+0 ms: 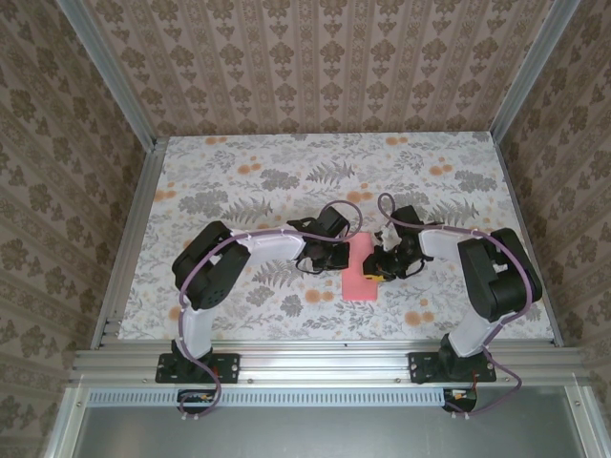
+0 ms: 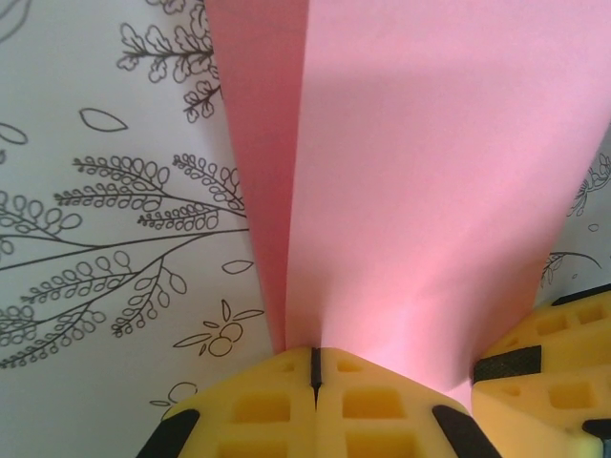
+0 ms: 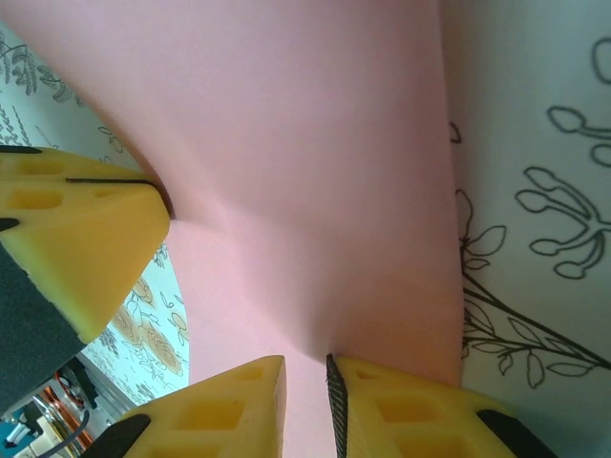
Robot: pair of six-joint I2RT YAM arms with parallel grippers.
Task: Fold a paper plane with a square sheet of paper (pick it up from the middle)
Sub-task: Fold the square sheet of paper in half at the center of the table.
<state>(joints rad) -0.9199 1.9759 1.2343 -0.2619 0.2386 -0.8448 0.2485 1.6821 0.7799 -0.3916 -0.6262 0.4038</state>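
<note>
The square sheet of paper [image 1: 360, 277] is salmon pink and lies folded into a narrow upright rectangle on the table between my two grippers. My left gripper [image 1: 336, 256] is at the sheet's left side. In the left wrist view it [image 2: 315, 367] is shut on the sheet [image 2: 430, 191], right beside a long crease. My right gripper [image 1: 385, 267] is at the sheet's right side. Its yellow jaws [image 3: 305, 401] stand a narrow gap apart, with the pink sheet [image 3: 305, 172] showing in the gap. The paper plane is out of view.
The table [image 1: 239, 181] has a white cloth with grey fern and orange flower prints. Patterned walls and metal rails [image 1: 315, 361] close it in. The left gripper's fingers [image 3: 76, 229] sit close to the right gripper, and a right finger [image 2: 549, 353] shows beside the left jaws.
</note>
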